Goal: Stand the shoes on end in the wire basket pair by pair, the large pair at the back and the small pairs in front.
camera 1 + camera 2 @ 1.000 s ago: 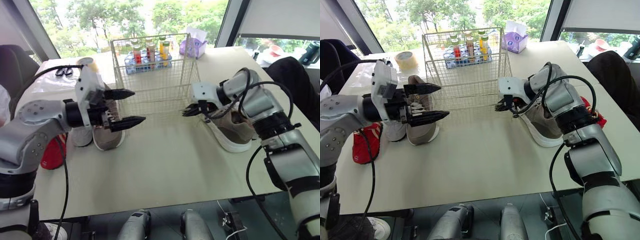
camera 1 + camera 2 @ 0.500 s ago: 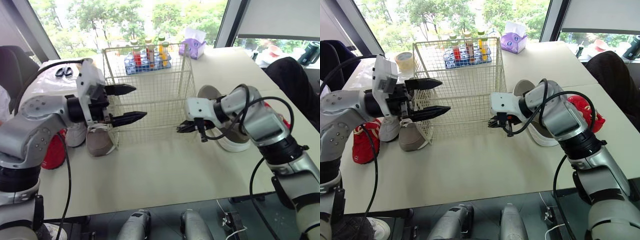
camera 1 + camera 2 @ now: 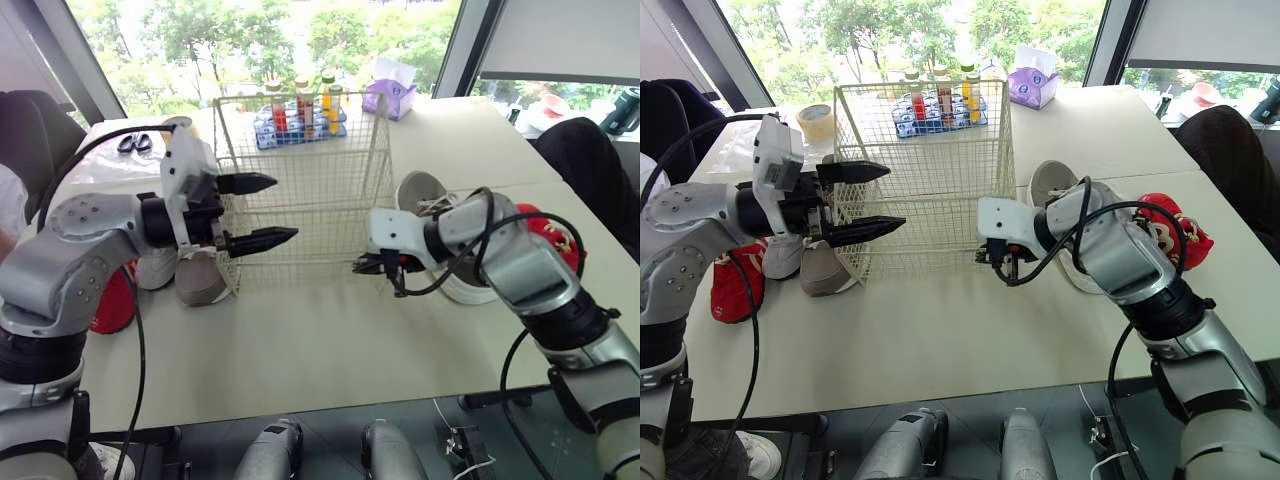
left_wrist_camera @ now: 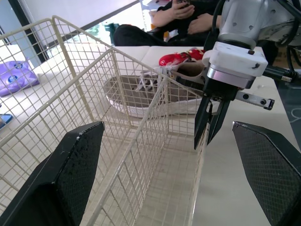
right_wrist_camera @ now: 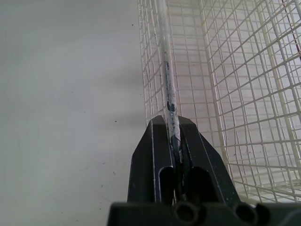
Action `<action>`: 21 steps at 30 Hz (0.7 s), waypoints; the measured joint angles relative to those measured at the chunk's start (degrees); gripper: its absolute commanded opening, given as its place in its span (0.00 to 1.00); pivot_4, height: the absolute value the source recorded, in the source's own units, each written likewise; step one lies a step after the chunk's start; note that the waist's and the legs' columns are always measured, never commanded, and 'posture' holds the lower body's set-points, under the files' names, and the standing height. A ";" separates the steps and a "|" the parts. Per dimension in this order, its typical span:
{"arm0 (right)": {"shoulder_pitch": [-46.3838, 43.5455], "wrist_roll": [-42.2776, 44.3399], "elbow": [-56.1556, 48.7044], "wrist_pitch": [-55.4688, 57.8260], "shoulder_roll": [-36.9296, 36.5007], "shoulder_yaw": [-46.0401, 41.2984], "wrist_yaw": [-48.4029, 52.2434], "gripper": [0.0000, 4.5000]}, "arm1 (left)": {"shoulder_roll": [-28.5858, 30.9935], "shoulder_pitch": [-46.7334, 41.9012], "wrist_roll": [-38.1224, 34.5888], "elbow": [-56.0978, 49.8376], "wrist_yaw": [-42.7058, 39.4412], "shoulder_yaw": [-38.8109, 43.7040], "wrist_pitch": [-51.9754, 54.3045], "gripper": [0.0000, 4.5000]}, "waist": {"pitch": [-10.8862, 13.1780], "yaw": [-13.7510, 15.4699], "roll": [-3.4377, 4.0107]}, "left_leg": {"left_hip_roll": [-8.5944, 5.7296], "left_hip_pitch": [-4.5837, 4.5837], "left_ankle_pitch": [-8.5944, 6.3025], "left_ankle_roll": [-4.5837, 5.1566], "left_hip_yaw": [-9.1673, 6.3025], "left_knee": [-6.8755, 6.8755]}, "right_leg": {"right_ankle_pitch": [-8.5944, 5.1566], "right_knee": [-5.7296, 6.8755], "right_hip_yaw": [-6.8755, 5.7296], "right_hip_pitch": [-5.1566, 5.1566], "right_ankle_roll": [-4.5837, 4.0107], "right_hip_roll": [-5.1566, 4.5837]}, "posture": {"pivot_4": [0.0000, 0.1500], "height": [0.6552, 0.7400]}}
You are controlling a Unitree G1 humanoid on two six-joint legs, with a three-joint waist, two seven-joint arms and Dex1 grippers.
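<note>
Right gripper pinches the top rim at the near right corner of the empty wire basket, which stands mid-tabletop, toward the far edge. Left gripper, fingers spread wide, hovers at the basket's near left corner. One tan shoe lies just right of the basket, another just left. Shifting so light a basket likely needs a slow, level pull, with the left fingers closing on wire to stop it twisting.

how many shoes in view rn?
5. Left of the basket: left red shoe, white shoe, grey-brown shoe. Right of it: large tan shoe, right red shoe. The arms may hide more.
</note>
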 measured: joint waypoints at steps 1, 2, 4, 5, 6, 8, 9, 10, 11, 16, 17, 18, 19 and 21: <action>0.13 0.29 -0.31 0.52 -0.06 -0.01 -0.59 0.15 | -0.01 0.00 0.00 0.00 0.01 -0.04 -0.12 1.00 | 0.00 0.00 0.00 | 0.00 0.00 0.00 0.00 0.00 0.00 | 0.00 0.00 0.00 0.00 0.00 0.00 | 1.00 1.00; 0.22 0.39 -0.36 0.76 -0.09 -0.05 -0.83 0.22 | -0.02 0.00 0.00 0.00 0.01 -0.08 -0.15 1.00 | 0.00 -0.01 0.00 | 0.00 0.00 0.00 0.00 0.00 0.01 | 0.00 0.00 0.00 0.00 0.00 0.00 | 1.00 1.00; 0.36 1.19 -0.57 1.83 -0.09 -0.46 -1.37 0.40 | -0.04 0.00 -0.05 0.00 -0.01 -0.17 -0.16 1.00 | 0.00 -0.05 0.00 | 0.00 0.00 0.00 0.00 0.00 0.01 | 0.00 0.00 0.00 0.00 0.00 0.00 | 1.00 1.00; 0.36 1.66 -0.73 2.23 -0.09 -1.04 -1.57 0.52 | -0.07 0.00 -0.10 0.00 -0.02 -0.20 -0.16 1.00 | 0.00 -0.05 0.00 | 0.00 0.00 0.00 0.00 0.00 0.01 | 0.00 0.01 0.00 0.00 0.00 0.00 | 1.00 1.00; 0.35 2.21 -0.97 2.41 -0.14 -1.74 -1.80 0.65 | -0.16 0.00 -0.13 0.00 -0.02 -0.21 -0.16 1.00 | 0.00 -0.04 0.00 | 0.00 0.00 0.00 0.00 0.00 0.01 | 0.00 0.01 0.00 0.00 0.00 0.00 | 1.00 1.00; 0.33 3.36 -1.72 2.63 -0.30 -3.20 -2.33 0.87 | -0.43 0.00 -0.15 0.01 -0.07 -0.26 -0.16 1.00 | 0.00 -0.04 0.00 | 0.00 0.00 0.00 0.00 0.00 0.01 | 0.00 0.00 0.00 0.00 0.00 0.00 | 1.00 1.00; 0.29 4.30 -2.21 2.87 -0.41 -4.73 -2.82 0.97 | -0.43 0.01 -0.15 0.01 -0.12 -0.46 -0.16 1.00 | 0.00 -0.01 0.00 | 0.00 0.00 0.00 0.00 0.00 0.01 | 0.00 0.01 0.00 0.01 0.00 -0.01 | 1.00 1.00; -0.04 5.51 -2.73 3.41 -0.39 -7.17 -3.44 0.99 | -0.44 0.04 -0.16 0.01 -0.19 -0.57 -0.15 1.00 | 0.00 0.00 0.00 | -0.01 0.00 0.00 0.00 0.00 0.01 | 0.00 0.00 0.00 0.01 0.00 -0.01 | 1.00 1.00; -0.55 7.39 -3.40 4.87 -0.07 -10.19 -4.35 0.99 | -0.55 0.04 -0.22 0.00 -0.22 -0.58 -0.15 1.00 | 0.00 0.00 0.00 | -0.01 0.00 0.00 0.01 -0.01 0.01 | 0.00 0.00 0.00 0.01 0.00 -0.02 | 1.00 1.00; -2.58 14.95 -9.30 13.57 -0.01 -28.74 -11.19 0.99 | -0.99 0.08 -0.29 -0.06 -0.61 -0.69 -0.14 1.00 | -0.05 0.22 -0.09 | -0.01 0.00 -0.03 0.06 -0.05 0.02 | 0.00 -0.02 -0.03 0.06 0.00 -0.03 | 1.00 1.00; -0.88 15.04 -10.46 15.12 -0.82 -31.91 -13.21 0.99 | -1.02 0.09 -0.30 -0.12 -0.75 -0.75 -0.15 1.00 | -0.10 0.38 -0.17 | -0.02 0.00 -0.08 0.13 -0.06 0.02 | 0.00 -0.03 -0.04 0.08 0.00 -0.05 | 1.00 1.00; 1.43 14.93 -10.79 16.61 -1.87 -34.53 -15.03 0.99 | -0.96 0.19 -0.29 -0.10 -0.94 -0.71 -0.14 1.00 | -0.13 0.49 -0.23 | -0.02 0.01 -0.13 0.22 -0.06 0.05 | 0.00 -0.03 -0.05 0.11 0.00 -0.05 | 1.00 1.00; 4.51 14.53 -10.97 18.15 -2.74 -36.95 -17.22 0.99 | -0.99 0.20 -0.29 -0.03 -1.14 -0.75 -0.14 1.00 | -0.14 0.63 -0.23 | -0.04 0.00 -0.16 0.28 -0.05 0.10 | 0.00 -0.03 -0.04 0.13 0.00 -0.07 | 1.00 1.00; 11.45 13.19 -11.52 20.76 -3.47 -39.86 -21.44 0.99 | -1.06 0.15 -0.25 0.18 -1.74 -0.93 -0.15 1.00 | -0.14 0.95 -0.23 | -0.04 0.01 -0.18 0.31 -0.02 0.16 | 0.00 0.02 -0.03 0.12 0.00 -0.07 | 1.00 1.00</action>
